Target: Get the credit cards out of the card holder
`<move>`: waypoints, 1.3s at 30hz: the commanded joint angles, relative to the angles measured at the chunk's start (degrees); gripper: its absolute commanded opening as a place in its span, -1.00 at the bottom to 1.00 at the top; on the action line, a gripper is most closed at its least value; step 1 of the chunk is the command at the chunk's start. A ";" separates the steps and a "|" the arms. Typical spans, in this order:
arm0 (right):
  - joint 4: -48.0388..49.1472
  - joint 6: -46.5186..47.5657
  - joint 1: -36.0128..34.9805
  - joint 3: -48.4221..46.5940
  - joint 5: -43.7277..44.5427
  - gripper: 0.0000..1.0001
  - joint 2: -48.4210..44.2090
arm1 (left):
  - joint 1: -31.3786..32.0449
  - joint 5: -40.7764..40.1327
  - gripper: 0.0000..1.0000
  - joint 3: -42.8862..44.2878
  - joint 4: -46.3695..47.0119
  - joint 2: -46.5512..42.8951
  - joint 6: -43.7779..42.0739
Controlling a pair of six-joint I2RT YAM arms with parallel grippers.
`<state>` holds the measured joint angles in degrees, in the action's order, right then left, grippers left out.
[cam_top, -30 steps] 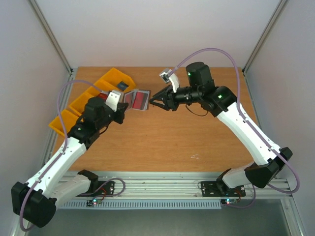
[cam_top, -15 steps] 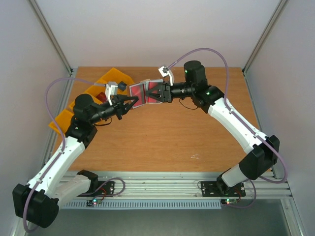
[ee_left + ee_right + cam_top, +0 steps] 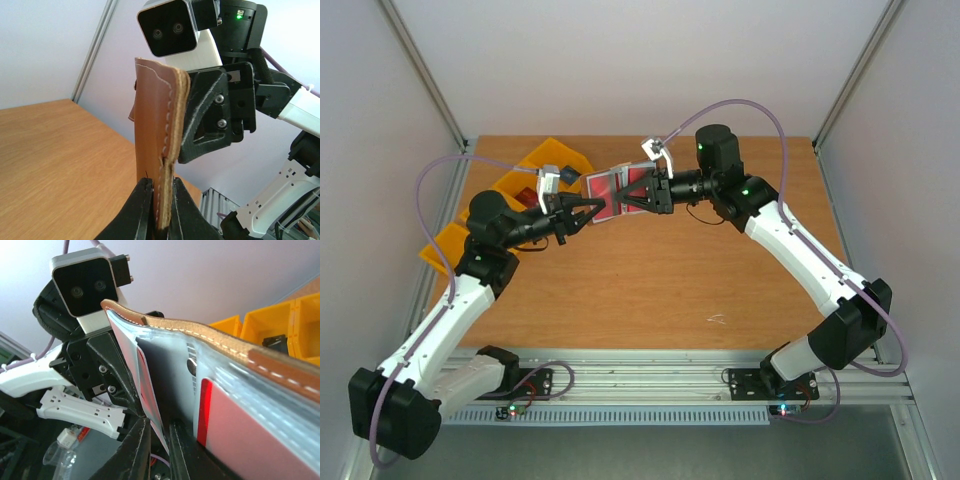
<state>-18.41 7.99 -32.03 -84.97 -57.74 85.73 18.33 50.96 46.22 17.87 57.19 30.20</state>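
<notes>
left tool (image 3: 160, 205): I'm clamping the card holder (image 3: 152, 125) edge
right tool (image 3: 159, 440): I'm pinching a pale inner leaf of the card (image 3: 149, 395) holder
pull: heading away from left tool

2 white arms (image 3: 807, 262), black joints (image 3: 723, 152)

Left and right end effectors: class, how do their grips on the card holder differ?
The left end effector pinches the card holder's stitched brown outer edge; the right end effector pinches a pale inner leaf beside a red credit card. The left sits on the yellow bins' side, the right opposite. Both are shut, holding it off the table.
</notes>
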 commanded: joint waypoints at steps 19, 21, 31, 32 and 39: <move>-1.20 3.32 1.64 1.32 -5.35 -0.98 -3.65 | 0.23 3.69 -0.67 0.32 6.85 -0.80 1.06; -3.29 4.63 1.79 0.75 -5.14 -0.98 -3.82 | 0.22 3.73 -0.62 0.28 6.91 -0.86 1.09; -8.58 8.11 2.06 -0.71 -5.07 -0.98 -4.52 | 0.22 4.30 -0.75 0.40 6.48 -0.76 0.85; -8.57 8.05 2.06 -0.80 -5.16 -0.98 -4.52 | 0.22 4.36 -0.80 0.45 6.41 -0.76 0.84; -8.48 8.05 2.85 -0.55 -6.14 -0.98 -4.75 | 0.21 4.48 -0.84 0.45 6.19 -0.94 0.74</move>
<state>-26.46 15.44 -29.87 -84.01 -62.24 82.78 18.39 54.30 46.22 20.62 57.36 31.42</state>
